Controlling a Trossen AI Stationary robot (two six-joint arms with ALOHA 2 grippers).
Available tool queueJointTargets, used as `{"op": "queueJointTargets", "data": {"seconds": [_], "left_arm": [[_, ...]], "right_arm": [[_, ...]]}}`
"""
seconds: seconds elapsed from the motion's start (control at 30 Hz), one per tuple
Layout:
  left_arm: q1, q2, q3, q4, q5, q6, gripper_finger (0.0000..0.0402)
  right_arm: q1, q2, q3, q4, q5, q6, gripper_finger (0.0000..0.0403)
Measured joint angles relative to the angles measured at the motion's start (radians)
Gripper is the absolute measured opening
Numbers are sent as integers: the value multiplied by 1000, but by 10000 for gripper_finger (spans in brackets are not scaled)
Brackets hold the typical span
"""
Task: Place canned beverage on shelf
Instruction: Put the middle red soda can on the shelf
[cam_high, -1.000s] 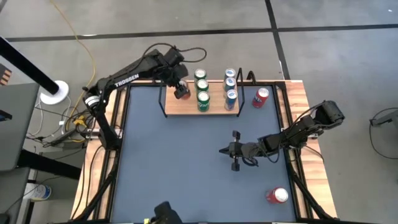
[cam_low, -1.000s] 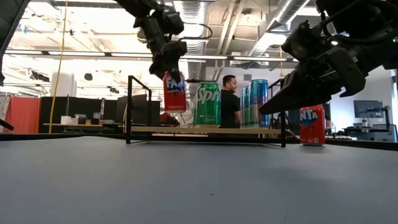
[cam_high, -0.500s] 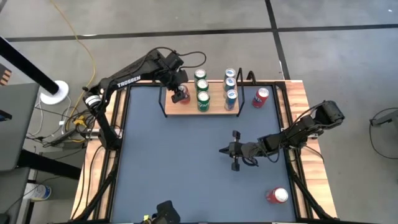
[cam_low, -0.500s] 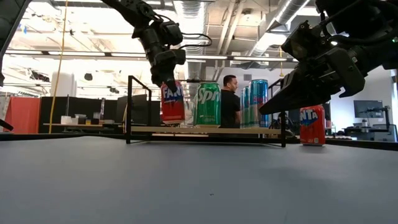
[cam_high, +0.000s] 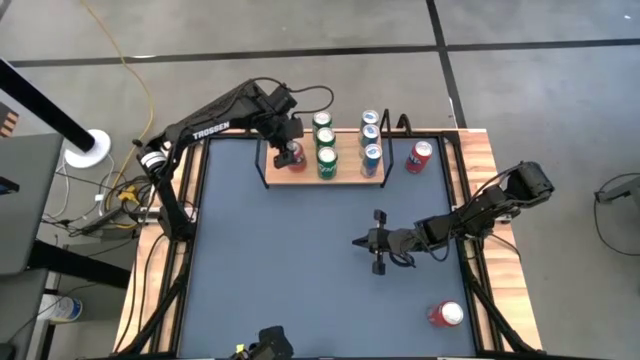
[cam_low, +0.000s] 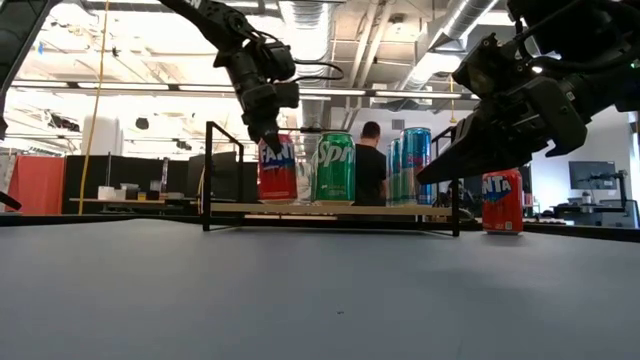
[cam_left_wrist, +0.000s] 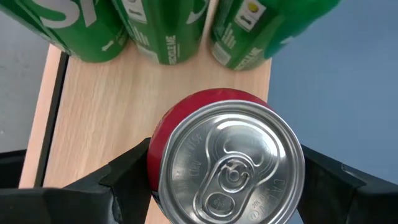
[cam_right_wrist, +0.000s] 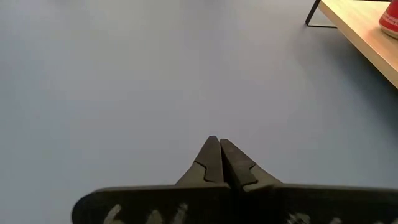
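Observation:
A red Fanta can (cam_low: 277, 172) stands upright at the left end of the light-wood shelf (cam_high: 300, 178), with my left gripper (cam_low: 268, 130) shut on it from above. Green cans (cam_high: 326, 152) and blue cans (cam_high: 370, 140) stand in rows on the shelf to its right. My right gripper (cam_high: 377, 243) hangs shut over the middle of the blue-grey table, holding nothing. My left gripper pinches the red can's upper wall just under the rim (cam_left_wrist: 155, 163) between its two fingers (cam_left_wrist: 127, 177), one on each side. The fingers slant steeply down from the table's left. The can is upright, its base down at the shelf board.
Another red can (cam_high: 420, 155) stands on the table right of the shelf. A further red can (cam_high: 446, 314) stands near the table's front right corner. The shelf has black wire ends (cam_low: 212, 175). A person (cam_low: 370, 165) stands in the room beyond.
My left gripper has come down toward the shelf with the red can and rolled its wrist. The can was tilted and clear above the board. It now stands upright at the board's left end, beside the green cans.

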Motion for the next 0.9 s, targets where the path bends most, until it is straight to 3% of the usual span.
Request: {"op": "queueJointTargets", "data": {"seconds": [0.47, 0.9], "left_arm": [[-1, 0, 0, -23, -58, -77, 340], [-2, 0, 1, -43, -61, -83, 346]], "right_arm": [[0, 0, 0, 0, 0, 0, 0], [0, 0, 0, 0, -1, 0, 0]]}}
